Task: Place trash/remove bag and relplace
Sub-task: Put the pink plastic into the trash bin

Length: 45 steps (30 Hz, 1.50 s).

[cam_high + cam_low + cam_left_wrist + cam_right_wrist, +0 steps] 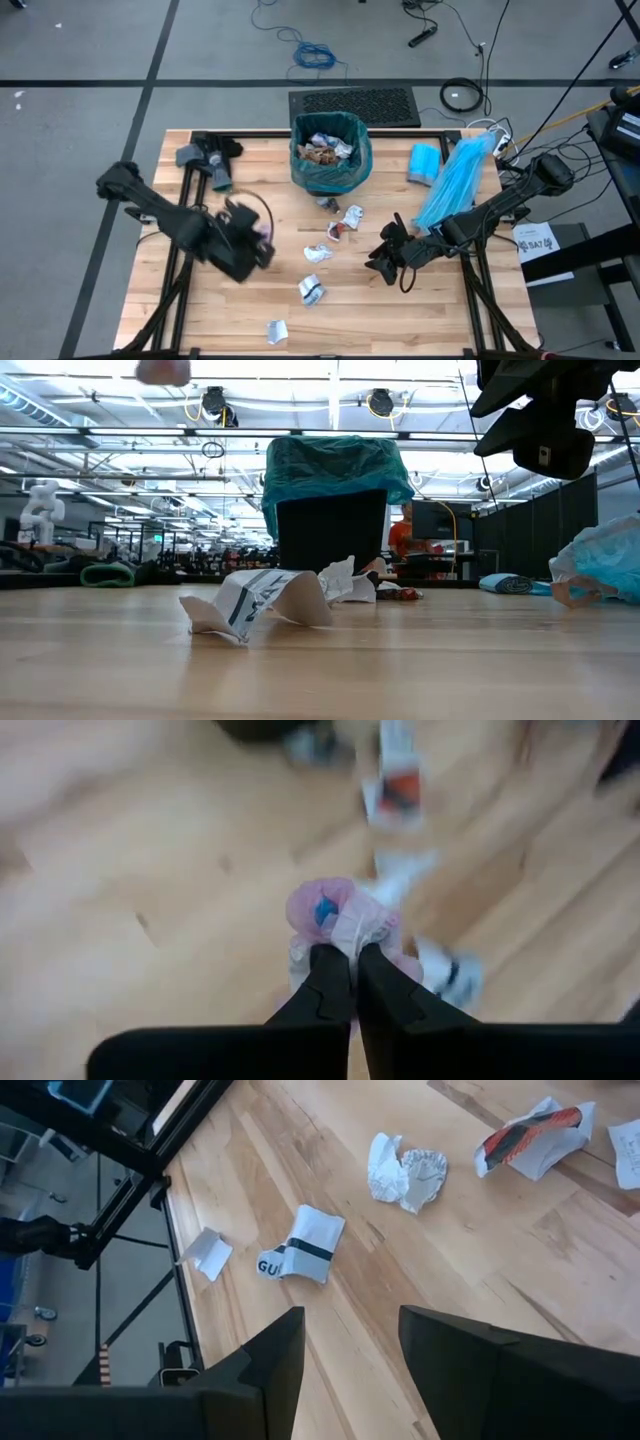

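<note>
The black bin (330,160) stands at the table's far middle, lined with the dark teal bag (352,150) and holding trash; the low view shows the bag's rim (335,465) folded over the bin. Several crumpled scraps lie on the wood in front of it, among them a white one (311,290) and a red-and-white one (338,230). My left gripper (262,228) is over the table's left half, shut on a pink and white wrapper (335,915). My right gripper (350,1350) hangs open above the table's right half, near the scraps. My left gripper pinches the pink and white wrapper between its two fingertips (330,965), at the crumpled edge nearest the fingers (350,935). The wrapper is lifted clear of the table, and it shows high in the low view (163,370).
A paler sky-blue plastic bag (455,180) and a blue roll (425,163) lie at the table's far right. A grey object (205,160) sits at the far left. One small scrap (277,330) lies near the table's near edge. Cables and a black mat lie beyond the table's far edge.
</note>
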Motion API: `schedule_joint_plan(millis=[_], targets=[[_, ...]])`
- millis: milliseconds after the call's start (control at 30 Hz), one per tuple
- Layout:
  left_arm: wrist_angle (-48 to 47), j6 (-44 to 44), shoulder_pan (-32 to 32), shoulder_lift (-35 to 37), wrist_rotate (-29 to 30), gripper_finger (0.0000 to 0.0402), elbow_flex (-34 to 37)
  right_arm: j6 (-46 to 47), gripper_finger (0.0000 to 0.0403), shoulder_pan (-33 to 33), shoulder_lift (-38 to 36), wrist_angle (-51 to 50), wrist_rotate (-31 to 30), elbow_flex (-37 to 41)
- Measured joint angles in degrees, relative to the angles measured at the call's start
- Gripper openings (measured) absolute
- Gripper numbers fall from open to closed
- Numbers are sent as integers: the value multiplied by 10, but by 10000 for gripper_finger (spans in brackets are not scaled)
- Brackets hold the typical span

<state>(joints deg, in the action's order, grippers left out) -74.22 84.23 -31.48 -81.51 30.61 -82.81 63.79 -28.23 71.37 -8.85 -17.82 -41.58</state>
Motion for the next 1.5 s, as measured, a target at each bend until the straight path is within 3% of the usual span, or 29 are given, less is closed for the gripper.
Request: schedule_joint_plan(millis=[167,333,533,733,900,1033,1300,1500], targets=[[4,-90,70,59,39,6,0,0,155,0,0,0,0,0],[64,-264,176,86,29,5,0,0,155,0,0,0,0,0],[195,-498,331,81,-107,5,0,39,155,1,0,0,-5,0],[309,-633,473,45,-276,5,0,80,155,1,0,1,-60,0],[373,-691,547,6,-358,5,-1,119,155,2,0,1,-114,0],[430,-701,575,-29,-371,11,-1,135,155,4,0,0,-133,0],[538,-702,603,-56,-382,61,-1,138,155,23,0,6,-154,0],[541,-701,635,-55,-454,113,-1,146,155,27,0,9,-154,0]])
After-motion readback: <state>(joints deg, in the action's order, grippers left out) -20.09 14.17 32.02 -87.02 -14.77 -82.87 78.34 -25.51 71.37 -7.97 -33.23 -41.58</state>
